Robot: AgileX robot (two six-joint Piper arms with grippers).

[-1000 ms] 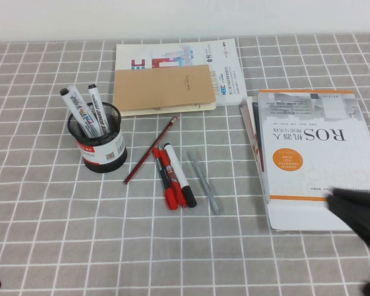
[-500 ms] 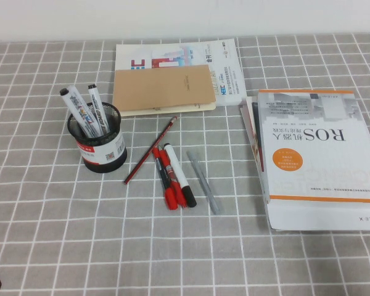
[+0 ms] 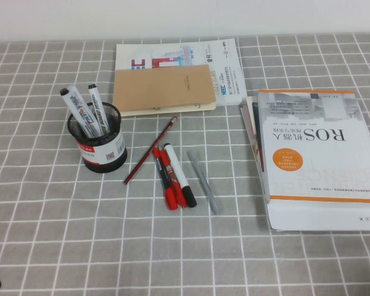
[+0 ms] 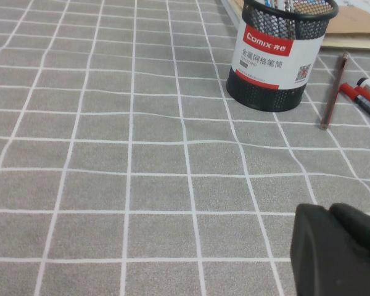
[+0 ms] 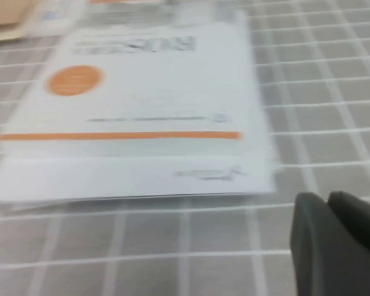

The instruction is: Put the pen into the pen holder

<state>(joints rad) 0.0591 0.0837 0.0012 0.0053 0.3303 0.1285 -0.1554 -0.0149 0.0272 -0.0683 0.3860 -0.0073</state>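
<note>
High view: the pen is lying flat on the grey checked tablecloth approx mid-table, black cap pointing toward the robot, sitting in a tight little cluster w/ two red markers touching on its left side, a red pencil slanting just left of those, and a slim grey pen near on its right but apart. The pen holder is standing upright to the left of that bunch, already holding 2 white markers leaning out the top. Behind it all there's a brown notebook lying on a white booklet, and a big white ROS book is taking up the right side on top of some other papers. Right arm isn't showing here at all. Left wrist view: the left gripper is hovering low over bare cloth near the robot's edge, well apart from the holder; fingers are cropped so can't tell how they're set, nothing seen in them. Right wrist view: the right gripper is sitting just off the near edge of the ROS book, pic is blurry, can't tell the fingers here either.
</note>
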